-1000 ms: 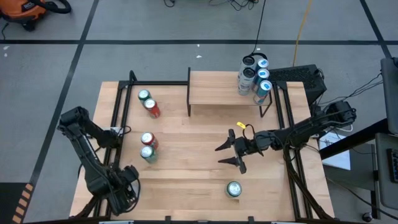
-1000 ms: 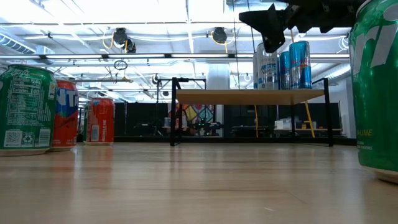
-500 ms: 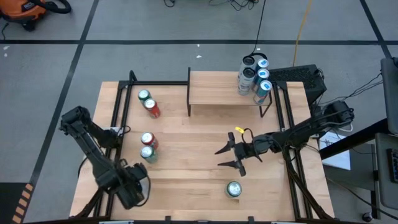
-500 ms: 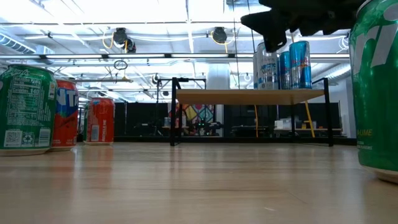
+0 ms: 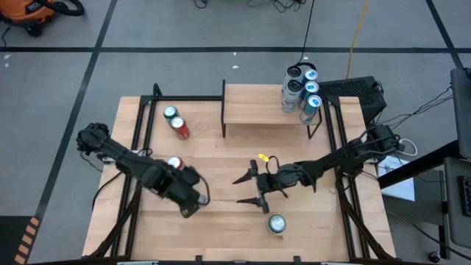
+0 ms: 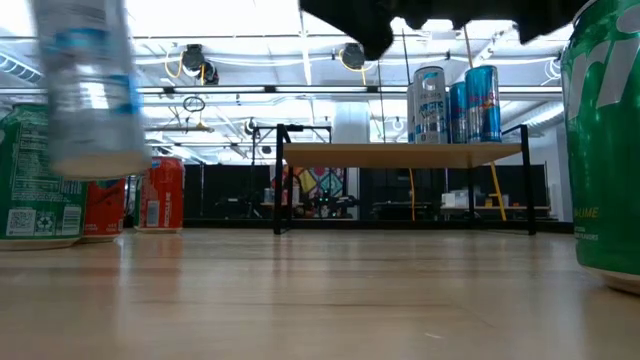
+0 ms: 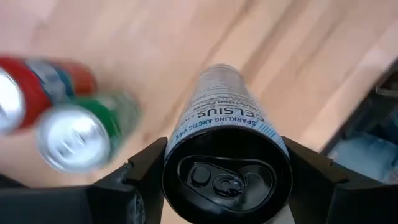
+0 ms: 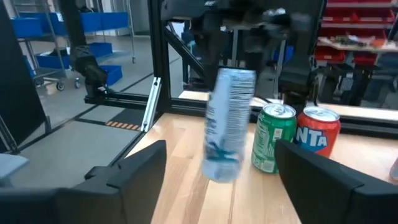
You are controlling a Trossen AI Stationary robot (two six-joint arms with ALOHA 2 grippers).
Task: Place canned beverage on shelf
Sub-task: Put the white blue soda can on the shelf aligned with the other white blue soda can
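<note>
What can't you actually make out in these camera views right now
- Celsius can held in the left hand: hidden under the arm in the high view, blurred in the low view.
- Right hand: open; its fingertips are cut off at the low view's top.
- Green can: cropped by the low view's edge.
- Shelf cans: labels too small.

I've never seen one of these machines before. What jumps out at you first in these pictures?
The left gripper grips a tall white Celsius can, held in the air over the left half of the table, beside a green and a red can. The right gripper hangs open near the table's middle, above a lone green can. At the back, five slim cans crowd the right end of the shelf.
</note>
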